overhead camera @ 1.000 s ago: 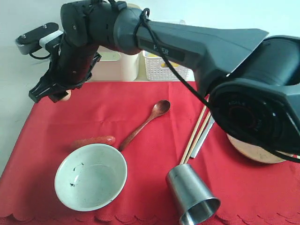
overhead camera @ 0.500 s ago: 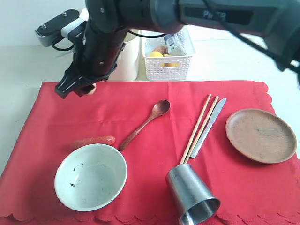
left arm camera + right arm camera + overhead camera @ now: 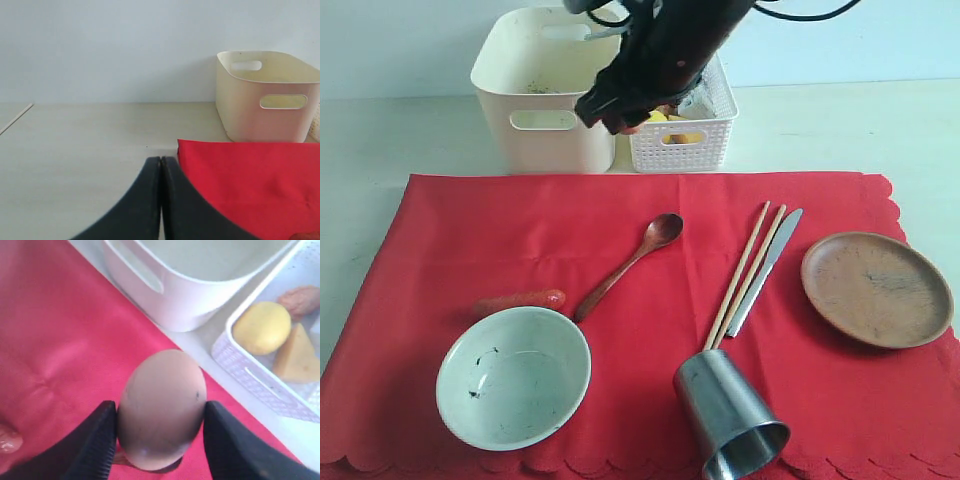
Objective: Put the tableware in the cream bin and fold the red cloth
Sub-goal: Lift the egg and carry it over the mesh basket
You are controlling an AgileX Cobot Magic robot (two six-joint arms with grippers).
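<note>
The right hand (image 3: 616, 110) grips an egg (image 3: 160, 407) by the cream bin (image 3: 535, 150) and white basket (image 3: 680, 150). The left hand (image 3: 161, 200) hangs closed over the desk (image 3: 75, 150). Bowl (image 3: 513, 377), cup (image 3: 725, 415), spoon (image 3: 630, 262), chopsticks (image 3: 745, 275), knife (image 3: 765, 270) and plate (image 3: 875, 288) lie on the flat red cloth (image 3: 520, 230).

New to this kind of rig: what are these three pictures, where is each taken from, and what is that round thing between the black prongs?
This is a two-armed robot. One picture looks over the table from outside; the other two come from cameras on each wrist. The right gripper is closed on a brown egg, held up near the cream bin and the white basket of food. The left gripper is shut and empty, beside the red cloth's corner. On the cloth lie a green bowl, sausage, wooden spoon, chopsticks, knife, wooden plate and a tipped-over steel cup.
</note>
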